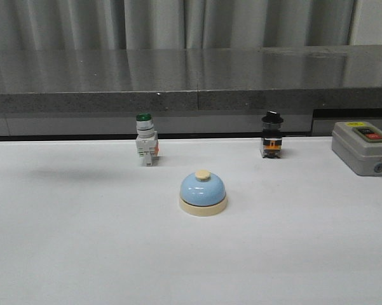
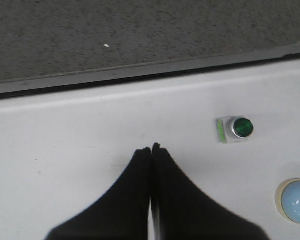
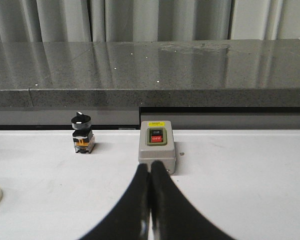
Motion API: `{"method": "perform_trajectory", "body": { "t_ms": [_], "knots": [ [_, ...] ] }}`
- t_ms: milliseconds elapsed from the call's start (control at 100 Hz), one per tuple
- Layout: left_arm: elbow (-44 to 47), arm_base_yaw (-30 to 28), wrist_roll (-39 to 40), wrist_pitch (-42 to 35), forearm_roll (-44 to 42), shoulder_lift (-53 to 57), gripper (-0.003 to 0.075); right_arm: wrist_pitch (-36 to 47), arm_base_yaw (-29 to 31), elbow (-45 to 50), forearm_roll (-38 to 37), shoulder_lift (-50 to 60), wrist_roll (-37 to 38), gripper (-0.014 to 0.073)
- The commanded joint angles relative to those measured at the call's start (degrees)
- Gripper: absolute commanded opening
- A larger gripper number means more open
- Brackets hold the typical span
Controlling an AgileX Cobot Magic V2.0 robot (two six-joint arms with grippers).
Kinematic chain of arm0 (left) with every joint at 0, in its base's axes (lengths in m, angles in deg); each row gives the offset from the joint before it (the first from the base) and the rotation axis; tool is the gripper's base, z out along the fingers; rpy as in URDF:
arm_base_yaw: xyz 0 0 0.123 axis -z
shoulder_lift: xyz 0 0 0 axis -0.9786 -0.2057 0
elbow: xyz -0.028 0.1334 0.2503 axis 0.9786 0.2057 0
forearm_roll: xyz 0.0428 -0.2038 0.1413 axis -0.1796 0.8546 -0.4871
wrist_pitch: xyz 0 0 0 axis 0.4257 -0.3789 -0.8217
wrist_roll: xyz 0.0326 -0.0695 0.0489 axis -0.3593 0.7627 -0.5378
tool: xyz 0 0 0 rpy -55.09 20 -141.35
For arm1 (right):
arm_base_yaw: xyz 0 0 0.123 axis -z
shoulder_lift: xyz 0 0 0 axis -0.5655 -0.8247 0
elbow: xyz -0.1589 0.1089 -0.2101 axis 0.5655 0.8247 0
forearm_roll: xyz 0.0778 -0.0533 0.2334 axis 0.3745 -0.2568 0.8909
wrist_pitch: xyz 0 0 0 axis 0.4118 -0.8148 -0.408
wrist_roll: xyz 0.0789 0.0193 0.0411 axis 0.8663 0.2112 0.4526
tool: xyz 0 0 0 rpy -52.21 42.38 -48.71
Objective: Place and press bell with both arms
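White table [image 1: 63,254], light-blue bell [image 1: 203,192] at centre, green-capped switch [image 1: 146,140], black-knobbed switch [image 1: 271,135], grey button box [image 1: 362,147] behind.

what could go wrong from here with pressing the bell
1. The bell stands free on the table with no claw near it; a press off its small button could slide or tip it.
2. The green switch stands close behind it on the left, so the left claw, now shut, might clip it on the way in.
3. The right claw, shut, points at the grey box; moving across, it could bump it.
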Motion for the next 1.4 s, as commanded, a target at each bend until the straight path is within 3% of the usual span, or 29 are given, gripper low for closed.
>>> {"method": "perform_trajectory", "body": {
  "t_ms": [0,350,1130,1390],
  "knots": [
    [-1.44,-2.26,0.82,1.21,-0.11,4.48,-0.002,4.36,0.27,-0.78,-0.66,0.64,-0.2,-0.0069],
    [2.17,-8.65,0.82,0.56,-0.7,9.67,-0.002,4.36,0.27,-0.78,-0.66,0.64,-0.2,-0.0069],
    [45.73,-8.83,0.82,-30.6,-3.85,39.88,-0.002,4.31,0.27,-0.78,-0.66,0.64,-0.2,-0.0069],
    [58.42,-8.83,0.82,-37.83,-3.85,50.84,-0.002,4.31,0.27,-0.78,-0.66,0.64,-0.2,-0.0069]
  ]
}}
